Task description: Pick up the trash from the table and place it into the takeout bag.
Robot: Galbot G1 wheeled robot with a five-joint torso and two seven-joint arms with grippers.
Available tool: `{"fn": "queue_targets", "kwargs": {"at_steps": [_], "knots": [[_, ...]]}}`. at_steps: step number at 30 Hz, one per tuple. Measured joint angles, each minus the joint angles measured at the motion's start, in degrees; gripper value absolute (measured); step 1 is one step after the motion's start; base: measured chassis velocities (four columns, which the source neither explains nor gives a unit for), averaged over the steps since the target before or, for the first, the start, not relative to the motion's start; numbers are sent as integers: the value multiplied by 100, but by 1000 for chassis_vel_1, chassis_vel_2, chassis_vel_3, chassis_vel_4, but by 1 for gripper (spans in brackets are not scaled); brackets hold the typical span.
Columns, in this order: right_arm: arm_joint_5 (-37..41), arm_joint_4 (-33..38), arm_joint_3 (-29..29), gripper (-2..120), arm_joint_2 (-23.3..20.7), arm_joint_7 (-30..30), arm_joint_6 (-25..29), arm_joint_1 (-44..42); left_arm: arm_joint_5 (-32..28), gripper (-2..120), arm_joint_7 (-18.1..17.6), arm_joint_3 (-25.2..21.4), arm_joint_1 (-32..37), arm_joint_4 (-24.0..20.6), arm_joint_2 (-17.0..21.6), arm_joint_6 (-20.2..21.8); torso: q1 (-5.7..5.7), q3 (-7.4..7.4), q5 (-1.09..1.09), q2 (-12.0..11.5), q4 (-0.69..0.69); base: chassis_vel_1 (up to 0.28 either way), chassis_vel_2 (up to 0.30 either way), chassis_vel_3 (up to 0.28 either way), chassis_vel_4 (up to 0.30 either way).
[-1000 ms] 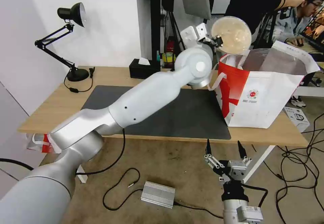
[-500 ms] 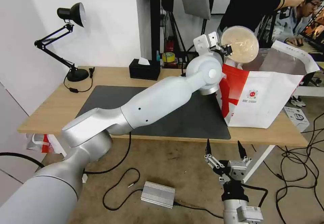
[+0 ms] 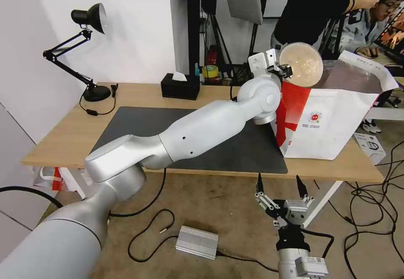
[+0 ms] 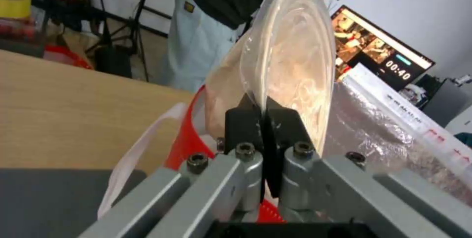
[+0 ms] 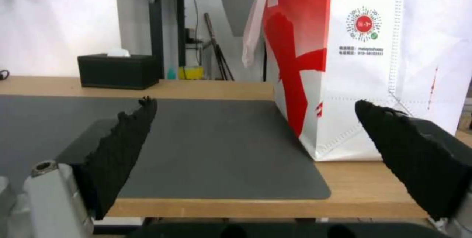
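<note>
My left gripper (image 3: 286,69) is shut on the rim of the shallow beige bowl (image 3: 301,59), held on edge above the open top of the takeout bag (image 3: 328,123). In the left wrist view the black fingers (image 4: 243,121) pinch the bowl (image 4: 290,61) over the bag's silvery lining (image 4: 374,134) and red edge. The white bag with red side panel stands on the right end of the light-wood table (image 3: 67,136). My right gripper (image 3: 280,186) waits open in front of the table's front edge, facing the bag (image 5: 374,64).
A dark grey mat (image 3: 235,144) covers the table's middle. A black tissue box (image 3: 180,86) and a black desk lamp (image 3: 90,51) stand along the back. Cables and a metal box (image 3: 197,242) lie on the floor. People stand behind the bag.
My left arm has carried the bowl to the right and lower, from beside the bag's left edge to over its open top. The right gripper has not moved.
</note>
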Motion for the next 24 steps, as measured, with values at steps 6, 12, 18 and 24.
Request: {"fn": "queue_targets", "kwargs": {"at_steps": [6, 12, 18, 24], "knots": [[0, 0, 0, 100, 0, 0, 0, 0, 112, 0, 28, 93, 67, -20, 2, -6, 0, 0, 0, 0, 0, 0, 0, 0, 0], [0, 0, 0, 100, 0, 0, 0, 0, 244, 0, 27, 129, 85, -26, 12, -18, 0, 0, 0, 0, 0, 0, 0, 0, 0], [0, 0, 0, 100, 0, 0, 0, 0, 297, 8, -45, 126, 89, -51, 20, -101, 0, 0, 0, 0, 0, 0, 0, 0, 0], [0, 0, 0, 100, 0, 0, 0, 0, 223, 29, -74, 88, 53, -100, 21, -109, 0, 0, 0, 0, 0, 0, 0, 0, 0]]}}
